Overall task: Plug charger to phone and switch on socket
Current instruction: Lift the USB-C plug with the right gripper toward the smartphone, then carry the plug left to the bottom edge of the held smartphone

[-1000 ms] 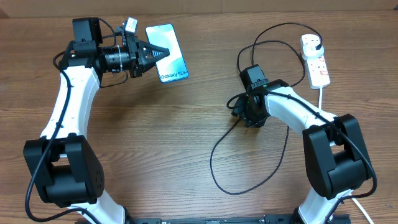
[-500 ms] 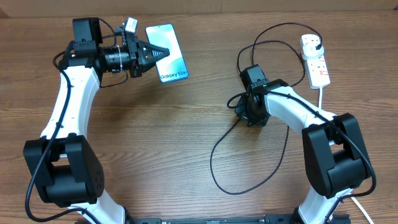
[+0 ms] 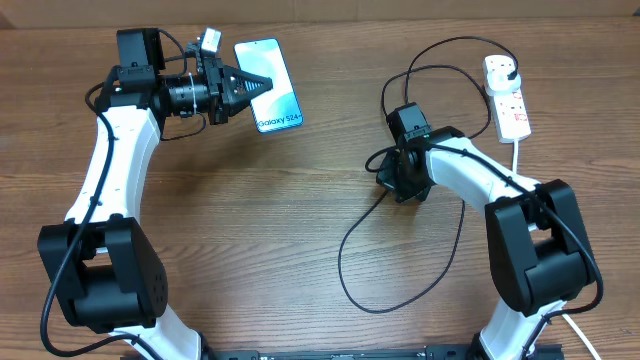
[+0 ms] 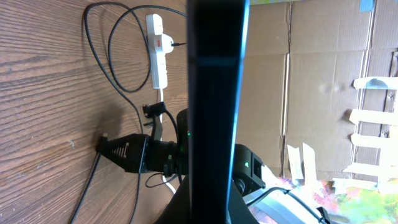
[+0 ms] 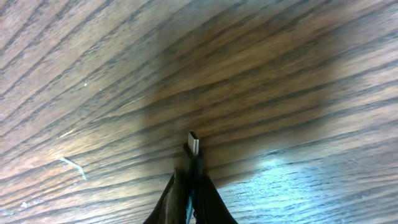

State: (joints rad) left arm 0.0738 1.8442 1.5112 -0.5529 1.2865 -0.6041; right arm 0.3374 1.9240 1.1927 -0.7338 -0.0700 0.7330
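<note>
The charger (image 5: 194, 144) tip shows mid-frame in the right wrist view, pinched in the right gripper (image 3: 398, 183), which has only nudged slightly up-left since a second ago. The phone (image 3: 268, 84), upper left, stays clamped in the left gripper (image 3: 257, 86), so mating them still lies ahead.

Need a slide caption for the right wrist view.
Right gripper pinches the charger just behind its metal connector tip, wooden table behind.
</note>
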